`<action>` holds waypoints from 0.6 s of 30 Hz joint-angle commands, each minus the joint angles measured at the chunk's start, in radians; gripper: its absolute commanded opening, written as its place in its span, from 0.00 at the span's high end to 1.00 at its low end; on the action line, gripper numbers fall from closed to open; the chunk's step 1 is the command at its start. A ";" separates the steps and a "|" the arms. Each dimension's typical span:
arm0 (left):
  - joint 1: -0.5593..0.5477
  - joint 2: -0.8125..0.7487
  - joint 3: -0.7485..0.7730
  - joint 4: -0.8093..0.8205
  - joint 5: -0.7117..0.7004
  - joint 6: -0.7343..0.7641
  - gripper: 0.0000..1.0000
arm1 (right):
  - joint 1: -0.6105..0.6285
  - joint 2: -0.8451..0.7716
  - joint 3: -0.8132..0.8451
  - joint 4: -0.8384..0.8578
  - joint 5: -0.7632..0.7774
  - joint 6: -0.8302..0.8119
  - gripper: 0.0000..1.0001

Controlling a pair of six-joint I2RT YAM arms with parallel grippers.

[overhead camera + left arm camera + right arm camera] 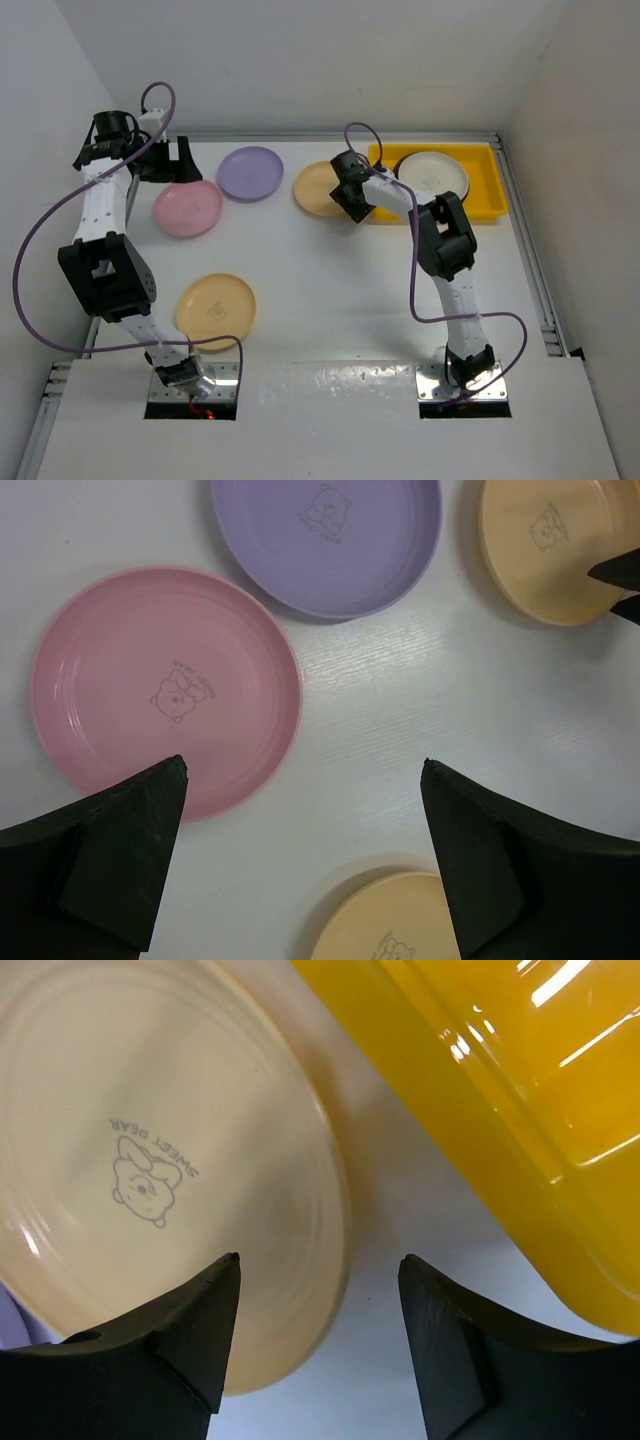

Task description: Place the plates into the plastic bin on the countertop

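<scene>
The yellow plastic bin [482,186] stands at the back right of the white countertop [330,290] with a cream plate [432,175] inside it. Left of the bin lie an orange-yellow plate [315,188], a purple plate [250,172] and a pink plate [187,208]. A second orange-yellow plate [215,305] lies nearer the front. My right gripper [350,200] is open and straddles the rim of the orange-yellow plate [150,1160] beside the bin [520,1090]; one finger is over the plate, the other over bare table. My left gripper [305,770] hangs open above the pink plate's [165,690] edge, holding nothing.
White walls close the countertop on three sides. A purple cable loops from the left arm [100,270] over the table's left edge. In the left wrist view the purple plate [330,540] and both orange-yellow plates [550,545] [390,925] ring a bare patch of table.
</scene>
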 commanded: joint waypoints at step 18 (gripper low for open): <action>0.050 -0.018 0.024 0.003 0.045 0.012 0.00 | 0.012 -0.364 -0.145 0.320 0.042 -0.537 1.00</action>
